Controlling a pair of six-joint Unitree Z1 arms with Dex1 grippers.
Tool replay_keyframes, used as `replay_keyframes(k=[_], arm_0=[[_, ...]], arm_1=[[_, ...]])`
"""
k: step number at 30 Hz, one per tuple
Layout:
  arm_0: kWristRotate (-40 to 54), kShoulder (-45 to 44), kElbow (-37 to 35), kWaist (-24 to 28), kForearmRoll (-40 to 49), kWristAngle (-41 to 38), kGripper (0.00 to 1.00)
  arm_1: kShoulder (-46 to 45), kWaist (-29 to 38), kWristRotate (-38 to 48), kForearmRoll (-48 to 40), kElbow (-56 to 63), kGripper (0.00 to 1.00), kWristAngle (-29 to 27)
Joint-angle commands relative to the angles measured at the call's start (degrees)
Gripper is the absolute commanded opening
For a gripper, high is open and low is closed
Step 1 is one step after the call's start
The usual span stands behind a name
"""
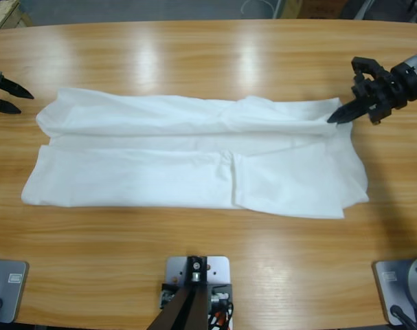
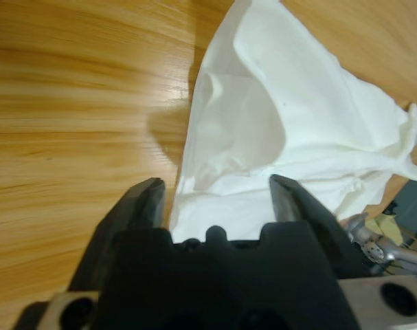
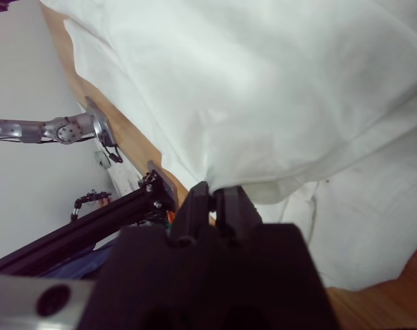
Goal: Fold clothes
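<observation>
Black and bulky at the bottom of the right wrist view, the right gripper point(image 3: 213, 196) had its two jaws pressed together on a pinch of the white T-shirt point(image 3: 263, 89), whose thin fabric rose from the jaw tips and spread across most of that view. From above, the same gripper point(image 1: 337, 115) came in from the right edge of the picture and met the T-shirt point(image 1: 194, 158) at its upper right corner, where the cloth drew out to a point at the jaw tips. The garment lay stretched lengthwise across the middle of the wooden table point(image 1: 208, 55), roughly folded, its far long edge doubled over toward the near side in a soft rumpled band, and a seam-like crease ran down near the centre of the lower layer. The lower right corner sat slightly askew, with an under layer peeking out beneath it. At the left edge of the high view the left gripper point(image 1: 16, 97) hovered over bare wood just beside the shirt's upper left corner, its jaws spread and holding nothing. The left wrist view agreed: the left gripper point(image 2: 218, 191) showed its jaws apart, with the shirt's bunched end point(image 2: 284, 117) lying on the table point(image 2: 71, 103) beyond them, apart from the tips as far as could be judged.
</observation>
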Motion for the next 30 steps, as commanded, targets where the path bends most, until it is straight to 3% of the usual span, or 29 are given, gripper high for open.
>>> replay_keyframes(k=[1,5,15,23,30], arm_0=[[4.1,0.5,0.5,-12.5,-0.7,-8.5,0.908],[3.9,0.1,0.1,-16.7,-2.9,-8.5,0.904],[1.9,5.4,0.4,-16.2,-3.1,2.0,0.904],[1.2,8.7,1.0,-15.9,-3.4,3.6,0.904],[0.5,7.9,3.5,-12.4,-3.2,5.2,0.904]], arm_1=[[4.1,-0.5,-0.6,0.7,0.2,0.0,-1.2],[4.1,-0.5,-0.6,0.8,0.2,0.0,-1.2],[3.5,-0.5,-0.9,1.0,0.1,0.0,-0.9],[3.7,-0.5,-1.0,1.5,0.1,0.0,-1.0],[4.9,-0.5,-0.1,2.0,0.1,0.0,-1.9]])
